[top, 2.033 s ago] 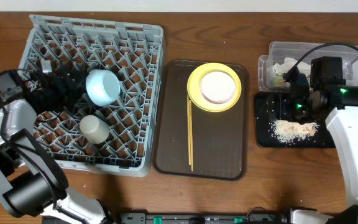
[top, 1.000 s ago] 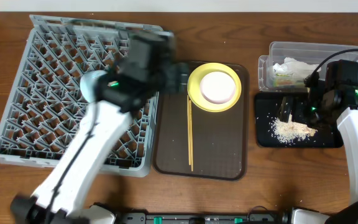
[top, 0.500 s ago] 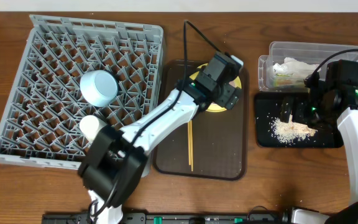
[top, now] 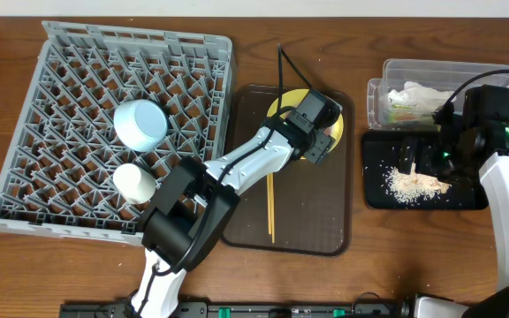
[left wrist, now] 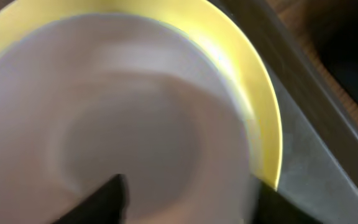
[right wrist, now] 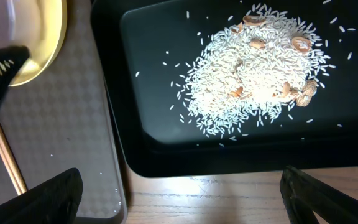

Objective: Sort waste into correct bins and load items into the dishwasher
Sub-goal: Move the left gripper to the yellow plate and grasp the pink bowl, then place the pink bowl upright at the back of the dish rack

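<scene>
The dish rack is set on the left part of the table, near its rear edge. In the rack a bowl is lodged near the middle, and a cup is placed just in front of it. The serving tray is laid just right of the rack. At this tray's rear end the plate is placed, with a second bowl on it. The chopsticks are laid along its left side, front to back. Near the table's right edge the tub is set at the rear, with the napkin and the scrap in it. The shallow tray is set just in front, with the grains heaped in it.
</scene>
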### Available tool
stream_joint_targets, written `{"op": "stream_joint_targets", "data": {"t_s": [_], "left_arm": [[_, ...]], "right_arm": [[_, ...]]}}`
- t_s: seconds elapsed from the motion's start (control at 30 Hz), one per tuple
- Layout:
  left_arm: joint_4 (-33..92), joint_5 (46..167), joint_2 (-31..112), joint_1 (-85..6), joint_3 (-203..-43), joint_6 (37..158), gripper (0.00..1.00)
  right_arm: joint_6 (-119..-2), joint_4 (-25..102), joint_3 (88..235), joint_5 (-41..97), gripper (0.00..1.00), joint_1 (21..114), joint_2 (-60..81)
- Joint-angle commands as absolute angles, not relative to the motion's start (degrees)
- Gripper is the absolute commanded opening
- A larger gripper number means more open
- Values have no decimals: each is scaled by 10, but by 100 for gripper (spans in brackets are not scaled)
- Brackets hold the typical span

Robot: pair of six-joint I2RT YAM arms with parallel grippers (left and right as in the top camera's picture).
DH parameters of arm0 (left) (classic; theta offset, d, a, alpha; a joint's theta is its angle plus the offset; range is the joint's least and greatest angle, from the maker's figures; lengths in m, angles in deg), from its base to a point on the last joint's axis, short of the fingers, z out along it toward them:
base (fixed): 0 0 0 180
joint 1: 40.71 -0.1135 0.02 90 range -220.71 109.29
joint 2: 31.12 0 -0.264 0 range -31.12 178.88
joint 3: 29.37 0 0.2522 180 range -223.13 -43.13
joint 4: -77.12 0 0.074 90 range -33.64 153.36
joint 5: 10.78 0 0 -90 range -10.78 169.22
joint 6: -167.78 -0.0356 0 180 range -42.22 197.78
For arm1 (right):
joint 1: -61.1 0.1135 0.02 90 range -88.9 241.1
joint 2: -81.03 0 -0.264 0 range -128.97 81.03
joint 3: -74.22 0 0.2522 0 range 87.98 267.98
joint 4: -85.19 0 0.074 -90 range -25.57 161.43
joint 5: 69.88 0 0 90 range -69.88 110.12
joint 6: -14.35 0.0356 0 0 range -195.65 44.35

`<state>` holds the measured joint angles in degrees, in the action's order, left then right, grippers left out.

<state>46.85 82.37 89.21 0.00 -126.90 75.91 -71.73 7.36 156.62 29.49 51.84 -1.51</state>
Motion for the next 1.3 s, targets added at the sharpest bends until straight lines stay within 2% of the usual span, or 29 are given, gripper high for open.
{"op": "stream_joint_targets", "data": {"t_s": [0.0,0.07,0.4,0.43,0.5,0.53,0.57,0.67,0.87,1.1,1.27], "left_arm": [[456,792,895,1,-1276,759,40],[437,792,896,1,-1276,759,34],[414,792,896,1,-1256,759,34],[414,792,896,1,-1256,759,31],[420,791,896,1,-1256,759,20],[422,791,895,1,-1257,759,19],[425,792,895,1,-1257,759,12],[429,792,893,1,-1257,759,6],[429,800,855,1,-1260,759,6],[418,844,740,-3,-1260,765,6],[388,897,659,-61,-1260,819,7]], "right_arm": [[-710,73,1577,294,99,515,-6],[-710,71,1577,294,99,515,-6],[-710,71,1577,294,99,515,-6],[-710,71,1577,294,99,515,-6],[-710,71,1577,294,99,515,-6],[-710,71,1577,294,99,515,-6],[-710,71,1577,294,99,515,-6],[-710,71,1577,294,99,515,-6],[-710,71,1577,294,99,515,-6],[-710,69,1577,294,99,515,-6],[-710,69,1577,294,99,515,-6]]}}
